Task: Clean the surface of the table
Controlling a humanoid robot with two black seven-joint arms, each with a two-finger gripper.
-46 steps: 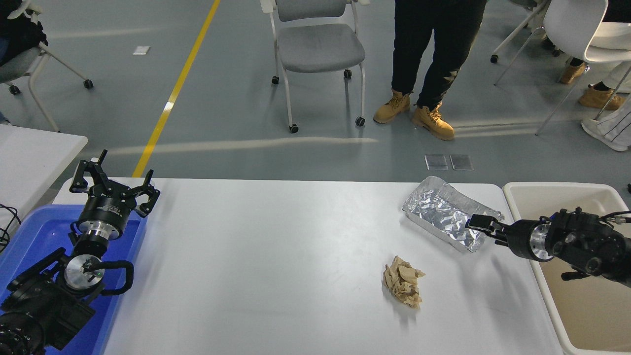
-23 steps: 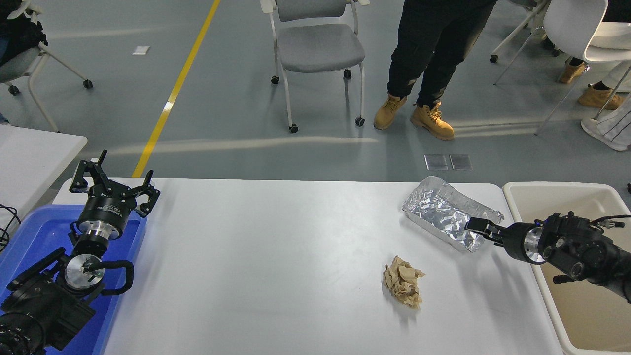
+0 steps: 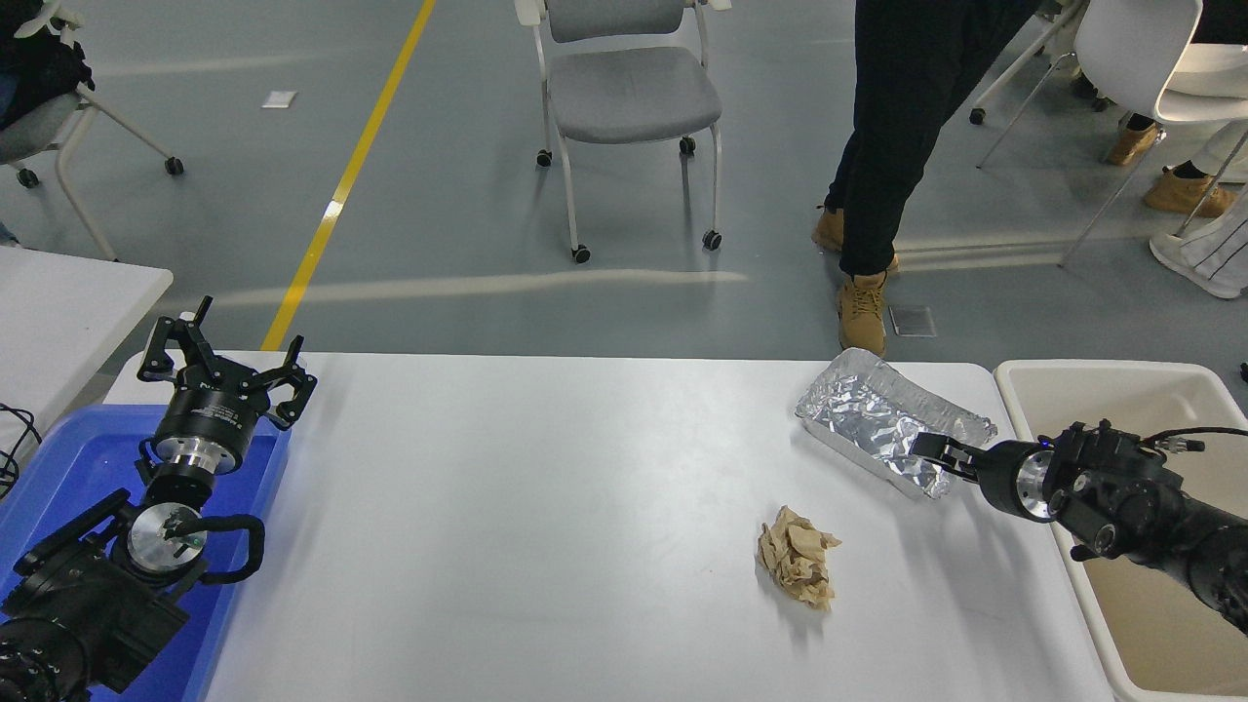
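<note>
**Foil tray grab at the far right corner, here's what worries us**

Biggest risk we see: the right gripper (image 3: 926,452) sits right at the near right end of the crumpled foil tray (image 3: 882,419), and that thing looks thin and already dented. If the pinch only catches a bit of rim, we reckon the foil just bends or tears and the tray slides off instead of lifting. It's also near the table's right edge, so a clumsy nudge could shove it the wrong way, although the beige bin (image 3: 1121,380) is just beside that edge, which helps. The other thing left on the table surface (image 3: 546,487) is a wad of brown paper (image 3: 798,558), sitting nearer to us and left of the tray, well apart from it. A low sweep of the arm could knock it around.

Pose wise, the right arm comes in from the right edge over the bin, tilted about halfway down and pointing left and slightly away toward the tray. The fingers are at the foil's end, but we honestly can't tell if they're clamped on it or just touching.

The left gripper (image 3: 226,369) is parked at the near left over the blue tub (image 3: 58,458), fingers spread wide, holding nothing.

The white tabletop fills the middle of the view, bare apart from those two bits. A person (image 3: 897,146) stands just past the far edge, close to the tray
</note>
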